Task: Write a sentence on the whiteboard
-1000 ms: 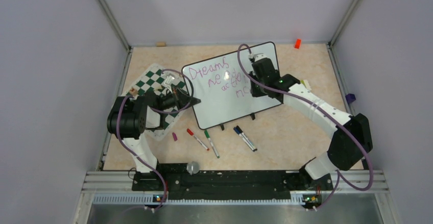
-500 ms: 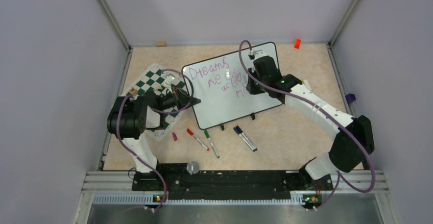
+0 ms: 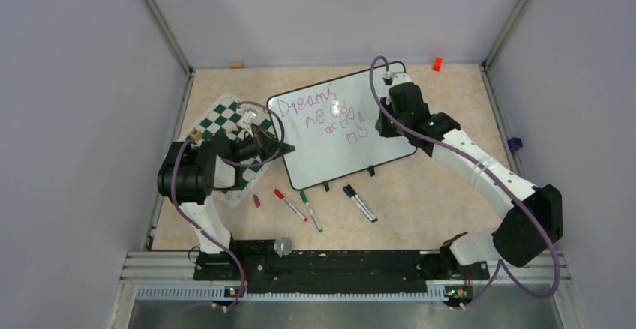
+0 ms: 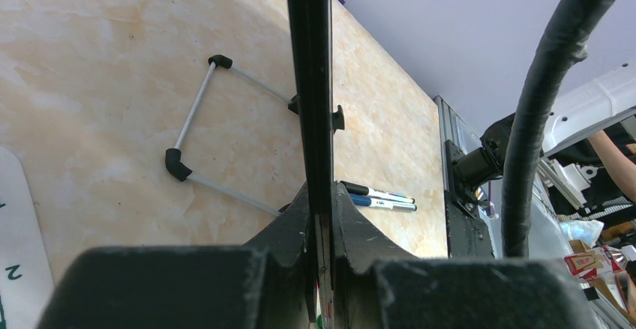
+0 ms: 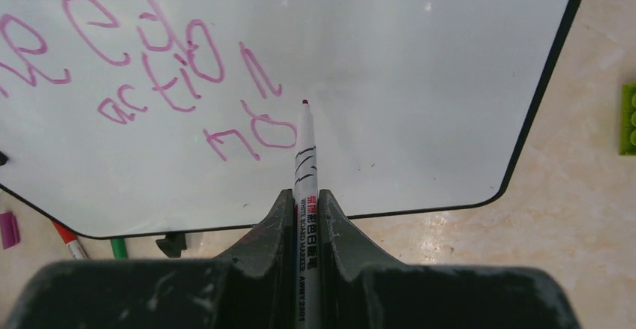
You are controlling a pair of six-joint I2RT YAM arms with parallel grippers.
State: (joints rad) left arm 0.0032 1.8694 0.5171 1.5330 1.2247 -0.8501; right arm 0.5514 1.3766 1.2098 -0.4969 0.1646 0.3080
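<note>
The whiteboard stands tilted on the table's middle, and its black frame shows edge-on in the left wrist view. The sentence is pink-purple handwriting that starts with "Dreams"; its later lines show close up. My left gripper is shut on the board's left edge, jaws pinching the frame. My right gripper is shut on a white marker. The marker's tip points at bare board just right of the last letters.
A green-and-white chess mat lies under the left arm. Red, green and blue markers and a purple cap lie in front of the board. A green brick sits to the board's right.
My right arm has moved right and slightly back along the board. The last word's second letter now reads as a closed "o". The left arm has not moved.
</note>
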